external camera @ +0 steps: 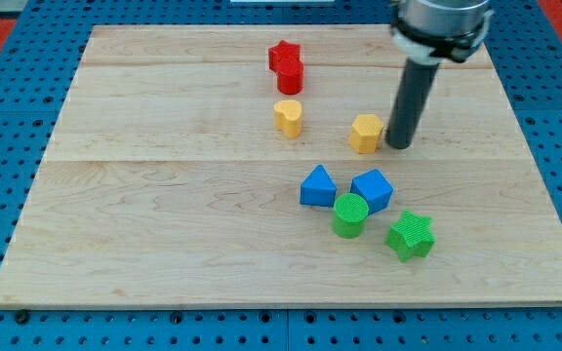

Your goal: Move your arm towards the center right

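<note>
My tip (398, 144) rests on the wooden board (164, 214), just right of a yellow hexagon block (365, 134) and almost touching it. A yellow heart block (288, 117) lies further left. A red star block (283, 55) and a red cylinder (290, 76) sit together near the view's top centre. Below my tip lie a blue triangle block (317, 186), a blue cube (372, 189), a green cylinder (350, 214) and a green star block (410, 234), clustered together.
The board lies on a blue pegboard surface (8, 117). The arm's grey and black body (440, 24) hangs above the board's top right area.
</note>
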Robot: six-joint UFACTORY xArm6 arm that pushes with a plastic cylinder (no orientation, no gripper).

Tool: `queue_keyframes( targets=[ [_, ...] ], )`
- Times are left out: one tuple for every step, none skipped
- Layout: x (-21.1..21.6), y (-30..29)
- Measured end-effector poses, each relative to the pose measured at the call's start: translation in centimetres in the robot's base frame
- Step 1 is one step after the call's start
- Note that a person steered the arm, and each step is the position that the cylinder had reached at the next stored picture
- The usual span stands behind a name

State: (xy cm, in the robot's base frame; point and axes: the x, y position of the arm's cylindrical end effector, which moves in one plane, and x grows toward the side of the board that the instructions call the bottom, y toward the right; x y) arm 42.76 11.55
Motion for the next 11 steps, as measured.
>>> queue_keyframes(
  targets=[
    [-0.6,-7.2],
    [-1.9,-5.4],
    [-1.0,-1.2],
    [-0.4,2.4],
    [-0.7,5.8],
    [-1.1,5.8],
    [-1.6,5.8],
    [-2.5,5.8],
    [-3.9,5.8],
    [-5.1,5.8],
    [-5.9,5.8]
  ],
)
